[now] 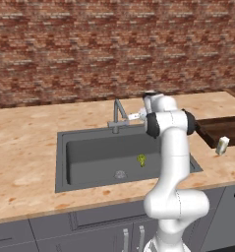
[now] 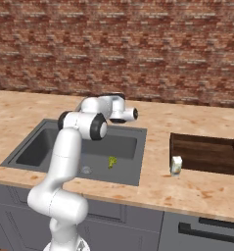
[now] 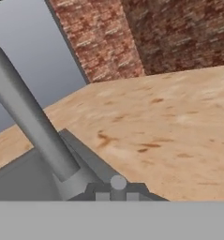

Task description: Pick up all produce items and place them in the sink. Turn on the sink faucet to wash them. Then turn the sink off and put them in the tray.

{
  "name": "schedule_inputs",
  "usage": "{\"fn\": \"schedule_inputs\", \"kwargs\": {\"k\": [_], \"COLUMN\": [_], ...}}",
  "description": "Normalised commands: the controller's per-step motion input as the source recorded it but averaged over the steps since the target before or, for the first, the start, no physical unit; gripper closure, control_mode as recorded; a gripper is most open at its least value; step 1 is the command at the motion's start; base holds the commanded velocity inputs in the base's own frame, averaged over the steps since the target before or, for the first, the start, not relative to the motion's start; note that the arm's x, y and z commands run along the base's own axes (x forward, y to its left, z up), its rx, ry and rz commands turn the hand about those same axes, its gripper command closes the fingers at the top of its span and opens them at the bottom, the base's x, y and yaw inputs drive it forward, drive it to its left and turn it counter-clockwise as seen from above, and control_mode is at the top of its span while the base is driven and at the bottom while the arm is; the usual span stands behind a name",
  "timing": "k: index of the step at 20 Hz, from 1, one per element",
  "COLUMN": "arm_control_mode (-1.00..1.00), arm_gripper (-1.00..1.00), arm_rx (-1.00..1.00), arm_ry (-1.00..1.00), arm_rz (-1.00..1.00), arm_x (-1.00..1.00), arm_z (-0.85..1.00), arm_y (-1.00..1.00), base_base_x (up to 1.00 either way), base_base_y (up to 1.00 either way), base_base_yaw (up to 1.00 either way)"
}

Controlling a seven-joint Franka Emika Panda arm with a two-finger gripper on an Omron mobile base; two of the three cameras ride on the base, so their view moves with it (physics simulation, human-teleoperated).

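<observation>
A tiny broccoli floret (image 1: pixel 141 159) (image 2: pixel 111 162) lies on the floor of the dark grey sink (image 1: pixel 79 147) (image 2: pixel 35 147), right of the round drain. The slim grey faucet (image 1: pixel 118 115) (image 3: pixel 33 126) stands at the basin's back edge. My gripper (image 1: pixel 134 117) is shut with nothing in it. It hangs level just right of the spout's tip and points left at the faucet. In the hand view the spout runs from upper left down to its base, very close. The dark brown tray (image 1: pixel 227 127) (image 2: pixel 206 153) lies on the counter to the right of the sink.
A small pale carton (image 1: pixel 222 145) (image 2: pixel 176 165) stands upright at the tray's near left corner. A brick wall closes the back of the wood-look counter (image 1: pixel 25 142) (image 2: pixel 197 122). My white arm rises over the sink's right front part.
</observation>
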Motion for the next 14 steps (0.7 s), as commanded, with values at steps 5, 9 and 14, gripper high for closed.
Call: {"fn": "schedule_inputs", "kwargs": {"k": [5,9,14], "arm_control_mode": [-1.0,-1.0,-1.0], "arm_gripper": [1.0,1.0,1.0], "arm_rx": [-0.08,-0.11,-0.13], "arm_ry": [-0.01,-0.01,-0.02], "arm_rz": [0.08,0.06,0.03], "arm_x": [0.22,0.17,0.15], "arm_z": [0.32,0.22,0.14], "arm_y": [0.66,0.71,0.65], "base_base_x": [0.0,0.0,0.0], "base_base_y": [0.0,0.0,0.0], "base_base_yaw": [0.0,0.0,0.0]}}
